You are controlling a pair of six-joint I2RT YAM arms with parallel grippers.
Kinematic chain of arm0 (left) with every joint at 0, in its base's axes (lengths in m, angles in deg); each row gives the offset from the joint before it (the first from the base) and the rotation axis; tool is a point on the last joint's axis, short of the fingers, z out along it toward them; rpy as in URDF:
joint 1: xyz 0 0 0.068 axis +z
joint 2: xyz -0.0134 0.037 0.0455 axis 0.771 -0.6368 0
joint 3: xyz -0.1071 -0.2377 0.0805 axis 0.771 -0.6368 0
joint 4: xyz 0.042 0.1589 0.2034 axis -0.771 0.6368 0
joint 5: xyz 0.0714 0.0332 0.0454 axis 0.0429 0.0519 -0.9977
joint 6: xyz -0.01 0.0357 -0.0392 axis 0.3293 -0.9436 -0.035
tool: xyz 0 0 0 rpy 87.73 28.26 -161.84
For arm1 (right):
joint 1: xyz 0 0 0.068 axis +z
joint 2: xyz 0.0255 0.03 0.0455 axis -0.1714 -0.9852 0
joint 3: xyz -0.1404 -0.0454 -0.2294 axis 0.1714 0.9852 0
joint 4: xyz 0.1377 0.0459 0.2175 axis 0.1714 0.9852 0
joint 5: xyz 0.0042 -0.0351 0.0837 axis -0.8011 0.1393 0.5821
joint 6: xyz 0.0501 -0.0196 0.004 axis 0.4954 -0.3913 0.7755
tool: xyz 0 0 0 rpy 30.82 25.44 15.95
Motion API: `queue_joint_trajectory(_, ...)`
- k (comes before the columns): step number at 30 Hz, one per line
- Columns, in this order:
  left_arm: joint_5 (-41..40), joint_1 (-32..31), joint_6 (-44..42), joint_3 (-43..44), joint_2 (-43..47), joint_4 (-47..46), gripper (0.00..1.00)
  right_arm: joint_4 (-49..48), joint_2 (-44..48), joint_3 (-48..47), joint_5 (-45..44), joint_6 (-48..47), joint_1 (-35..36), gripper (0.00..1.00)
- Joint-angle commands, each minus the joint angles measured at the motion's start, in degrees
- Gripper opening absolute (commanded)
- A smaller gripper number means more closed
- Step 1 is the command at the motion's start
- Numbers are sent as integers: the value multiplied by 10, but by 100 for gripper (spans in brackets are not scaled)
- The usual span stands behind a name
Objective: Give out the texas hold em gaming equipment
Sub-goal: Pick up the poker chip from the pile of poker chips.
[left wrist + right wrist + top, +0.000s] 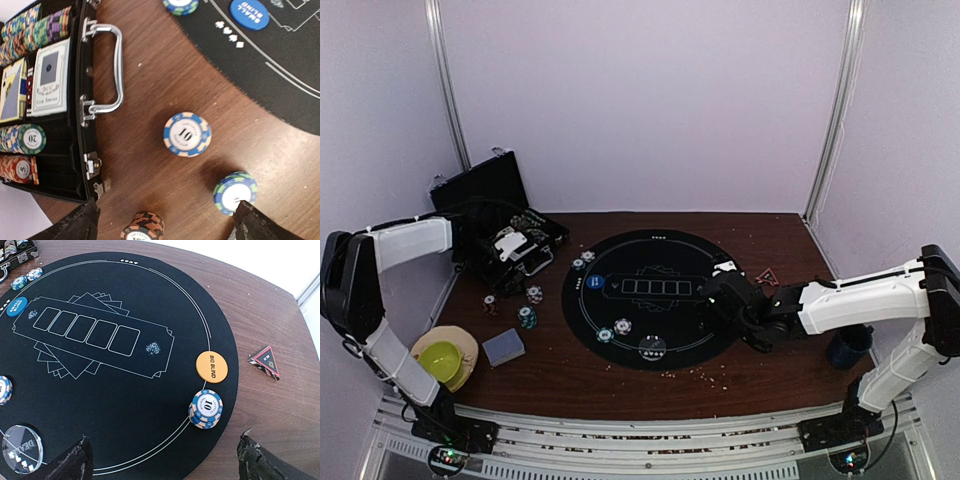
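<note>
My left gripper hangs open over the wooden table beside the black case. Below it lie a blue-and-cream "10" chip, a blue-green chip stack at the right finger's tip and an orange-black stack between the fingers. Nothing is gripped. My right gripper stands open above the round black mat, near a stack of blue "10" chips and the orange Big Blind disc. A blue Small Blind disc and a clear dealer disc lie on the mat's left side.
The open case holds rows of chips and card decks. A grey-blue deck and a yellow bowl sit front left. At the right are a dark mug and a small red-and-black triangle. Crumbs dot the table.
</note>
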Motion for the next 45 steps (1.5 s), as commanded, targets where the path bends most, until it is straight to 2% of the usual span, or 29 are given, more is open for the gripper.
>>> queue_joint_trajectory(1,19,40,-17,1,-13,-18,96,-3,-5,-2,-3,5,3,100)
queue_joint_trajectory(6,37,56,-30,-6,-12,-11,94,-3,-7,-4,-3,3,5,100)
queue_joint_trajectory(18,23,91,-26,-25,-2,-8,91,0,-6,-6,-5,3,9,100)
queue_joint_trajectory(22,67,90,-38,-26,1,3,89,0,-6,-5,-7,3,10,100)
queue_joint_trajectory(34,95,-1,-56,-38,-2,35,87,3,-15,-10,-10,3,10,100)
queue_joint_trajectory(45,113,-10,-64,-36,-52,40,85,3,-11,-8,-11,2,11,100)
